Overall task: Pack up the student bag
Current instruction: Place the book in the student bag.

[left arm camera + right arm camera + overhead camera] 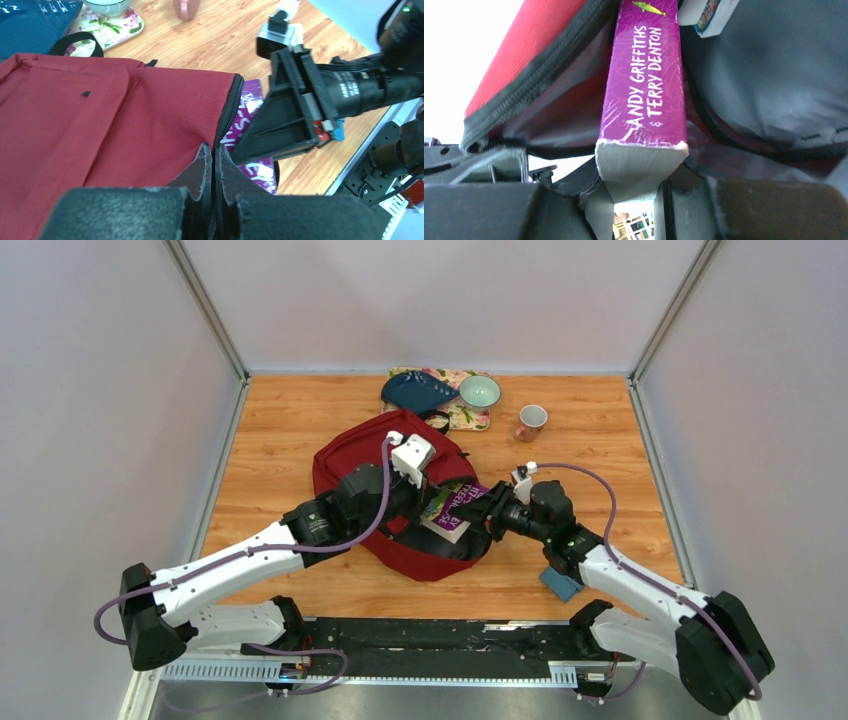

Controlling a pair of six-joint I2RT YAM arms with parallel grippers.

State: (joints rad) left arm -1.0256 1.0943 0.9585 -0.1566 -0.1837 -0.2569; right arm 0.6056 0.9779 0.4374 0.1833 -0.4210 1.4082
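Observation:
The student bag, a large dark red backpack, lies in the middle of the table with its black-zippered mouth facing right. My left gripper is shut on the zipper edge of the bag and holds the upper flap. A purple book sticks partly into the opening. My right gripper is shut on the near end of this book, spine up, between the red flap and the grey lining. In the left wrist view one black right finger lies over the book.
A floral tray at the back holds a blue pouch and a pale green bowl. A pink mug stands to its right. A small blue item lies under the right arm. Another white-edged book sits inside the bag.

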